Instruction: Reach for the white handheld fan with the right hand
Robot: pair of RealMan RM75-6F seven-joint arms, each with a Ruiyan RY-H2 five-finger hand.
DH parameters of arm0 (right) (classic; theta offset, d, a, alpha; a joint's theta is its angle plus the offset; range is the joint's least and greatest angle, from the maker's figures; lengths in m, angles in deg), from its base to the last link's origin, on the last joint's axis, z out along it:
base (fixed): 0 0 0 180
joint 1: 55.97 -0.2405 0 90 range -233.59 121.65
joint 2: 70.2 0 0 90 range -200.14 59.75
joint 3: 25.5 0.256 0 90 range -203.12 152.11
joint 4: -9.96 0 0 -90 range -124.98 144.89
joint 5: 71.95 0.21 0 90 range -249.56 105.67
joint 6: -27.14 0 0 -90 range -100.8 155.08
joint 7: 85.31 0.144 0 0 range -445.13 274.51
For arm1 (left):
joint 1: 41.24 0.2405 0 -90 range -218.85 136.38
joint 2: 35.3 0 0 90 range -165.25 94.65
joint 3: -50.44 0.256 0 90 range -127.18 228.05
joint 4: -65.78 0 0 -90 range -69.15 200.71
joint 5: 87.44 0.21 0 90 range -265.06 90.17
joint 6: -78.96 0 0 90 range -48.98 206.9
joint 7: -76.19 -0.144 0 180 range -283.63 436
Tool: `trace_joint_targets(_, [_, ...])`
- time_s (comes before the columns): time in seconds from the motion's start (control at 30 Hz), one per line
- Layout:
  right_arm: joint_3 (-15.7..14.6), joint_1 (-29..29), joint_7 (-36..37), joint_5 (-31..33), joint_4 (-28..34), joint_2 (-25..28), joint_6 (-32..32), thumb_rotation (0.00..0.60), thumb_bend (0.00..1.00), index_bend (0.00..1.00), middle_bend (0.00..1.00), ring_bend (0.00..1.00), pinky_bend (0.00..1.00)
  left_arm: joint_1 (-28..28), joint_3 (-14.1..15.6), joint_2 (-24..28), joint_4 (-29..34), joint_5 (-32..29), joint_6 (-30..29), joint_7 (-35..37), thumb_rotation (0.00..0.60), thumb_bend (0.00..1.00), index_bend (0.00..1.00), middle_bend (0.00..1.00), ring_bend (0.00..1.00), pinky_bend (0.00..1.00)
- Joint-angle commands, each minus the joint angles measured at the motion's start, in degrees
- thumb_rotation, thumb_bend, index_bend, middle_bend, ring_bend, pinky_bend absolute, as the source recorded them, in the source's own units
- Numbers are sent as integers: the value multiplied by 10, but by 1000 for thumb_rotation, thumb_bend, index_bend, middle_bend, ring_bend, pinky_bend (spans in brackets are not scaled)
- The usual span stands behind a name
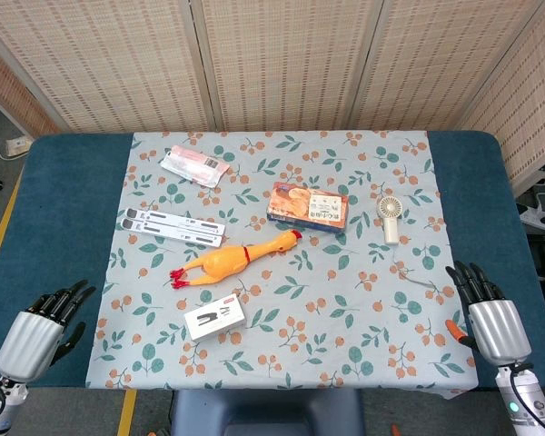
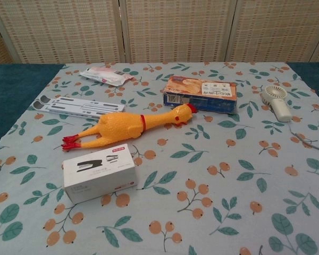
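Observation:
The white handheld fan (image 1: 390,217) lies flat on the floral cloth at the right, round head toward the far side, handle toward me; the chest view has the fan (image 2: 276,101) at its right edge. A thin cord trails from it toward the near right. My right hand (image 1: 487,309) hovers at the near right corner, well short of the fan, fingers apart and holding nothing. My left hand (image 1: 45,329) hovers at the near left, off the cloth, fingers spread and empty. Neither hand appears in the chest view.
An orange snack box (image 1: 307,205) lies left of the fan. A yellow rubber chicken (image 1: 234,259), a white stapler box (image 1: 215,318), a grey-white folded stand (image 1: 173,228) and a pink-white packet (image 1: 193,165) fill the middle and left. Woven screens stand behind the table (image 1: 73,200).

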Motion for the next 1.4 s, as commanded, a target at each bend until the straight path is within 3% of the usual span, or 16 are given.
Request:
trace_joint_targets(0.03, [0,0,0,-1,0,0,0,600,120,0,22,0,260,0,0,0,-1,0,0,0,600,439,166,141,267,442])
trace_joint_targets(0.2, [1,0,-3,5,1,1,2,600,120,0,21,0,259,2,1,0,-1,2,-5,1,600,439,167,141,267,441])
trace_joint_targets(0.27, [3,0,-4,9,3,1,6,600,120,0,21,0,213,3,0,0,-2,2,-8,2,600,439,166,141,266,441])
trace_joint_targets(0.37, [5,-2,-6,14,7,3,9,600,120,0,19,0,60,0,-2,-1,-4,1,-5,6,600,440,167,141,267,441])
trace_joint_targets(0.5, [9,-3,-2,17,6,2,9,600,119,0,61,16,57,-4,-4,0,-3,-6,7,7,600,439,167,140,267,443])
trace_joint_targets(0.8, [15,-7,19,19,2,-4,7,600,120,0,248,133,140,4,-3,5,-2,-6,-9,21,600,439,166,141,267,443])
trace_joint_targets(0.9, [37,-18,12,50,-6,-6,23,600,120,0,323,176,180,6,-2,6,-2,-8,-11,26,600,438,167,140,267,443])
trace_joint_targets(1.0, [63,-41,-6,98,3,8,67,600,122,0,438,291,271,6,-2,6,-1,-6,-12,25,600,438,167,140,267,443])
trace_joint_targets(1.07, [76,-60,-13,138,23,28,115,600,173,0,504,360,324,5,-2,6,0,-5,-11,23,600,437,167,140,267,444])
trace_joint_targets(1.23, [97,-116,-38,253,60,74,254,600,412,0,637,491,436,6,-1,5,1,-4,-9,20,600,438,166,140,267,444])
trace_joint_targets(1.4, [108,-172,-95,366,46,71,334,600,567,0,662,513,453,5,-1,6,2,-5,-5,17,600,439,166,141,267,444])
